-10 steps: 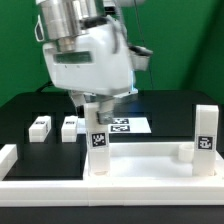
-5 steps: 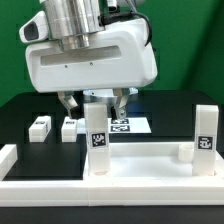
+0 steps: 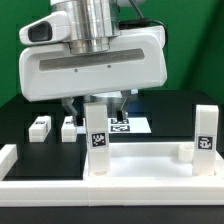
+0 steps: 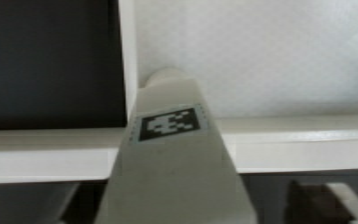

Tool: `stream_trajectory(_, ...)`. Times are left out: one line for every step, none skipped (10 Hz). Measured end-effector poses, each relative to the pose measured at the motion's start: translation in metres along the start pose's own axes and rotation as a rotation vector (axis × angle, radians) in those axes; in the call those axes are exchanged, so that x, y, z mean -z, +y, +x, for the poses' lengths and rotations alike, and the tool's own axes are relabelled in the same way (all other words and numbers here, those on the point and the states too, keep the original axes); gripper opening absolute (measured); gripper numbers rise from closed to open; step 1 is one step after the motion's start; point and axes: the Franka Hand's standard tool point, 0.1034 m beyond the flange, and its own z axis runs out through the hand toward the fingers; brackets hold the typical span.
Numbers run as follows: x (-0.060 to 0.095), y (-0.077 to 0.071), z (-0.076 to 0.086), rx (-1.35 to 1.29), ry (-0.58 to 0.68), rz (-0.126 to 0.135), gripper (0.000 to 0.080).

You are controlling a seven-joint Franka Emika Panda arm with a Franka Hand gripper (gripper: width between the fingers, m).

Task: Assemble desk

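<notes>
The white desk top [image 3: 150, 165], a wide tray with a raised rim, lies at the front of the table. Two tagged white legs stand upright on it, one [image 3: 98, 135] near the middle and one [image 3: 205, 130] at the exterior view's right. My gripper [image 3: 98, 103] hangs straight over the middle leg and straddles its top. In the wrist view that leg [image 4: 172, 150] runs up between my dark fingers [image 4: 318, 203]. A narrow gap shows on each side, so the gripper [image 4: 179, 205] is open and touches nothing. Two loose legs [image 3: 40, 127] [image 3: 70, 127] lie on the black mat.
The marker board [image 3: 128, 125] lies flat behind the middle leg. A long white border rail [image 3: 8, 155] runs along the exterior view's left. A green wall closes the back.
The hand has turned broadside and shifted slightly, at the same height, over the middle leg, and now fills more of the exterior view. Its fingers have drawn closer together around the leg's top.
</notes>
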Motion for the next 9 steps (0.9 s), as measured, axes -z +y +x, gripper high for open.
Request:
stream_trajectory(0.0004,0.0018,0.0004,-0.055,0.002,-0.004,0.0341)
stream_trajectory(0.0002,0.004,0.0001,-0.147,0.002,-0.005,0.0295)
stream_trajectory(0.0006,0.0037,0.0005,-0.291,0.004,-0.009,0.0295)
stream_trajectory(0.0008,0.0032,0.0005,-0.43,0.007,-0.013,0.0295)
stream_trajectory(0.0002,0.0017,-0.0015,-0.659,0.002,-0.018,0.0295)
stream_trajectory(-0.002,-0.0029,-0.0045,-0.885,-0.018,-0.017,0.0295)
stream_trajectory(-0.0028,-0.0055,-0.0035,-1.061,-0.032,-0.003,0.0295)
stream_trajectory(-0.0031,-0.005,-0.0019,-1.194,-0.036,0.017,0.0295)
stream_trajectory(-0.0038,-0.0046,-0.0006,-1.363,-0.036,0.04,0.0295)
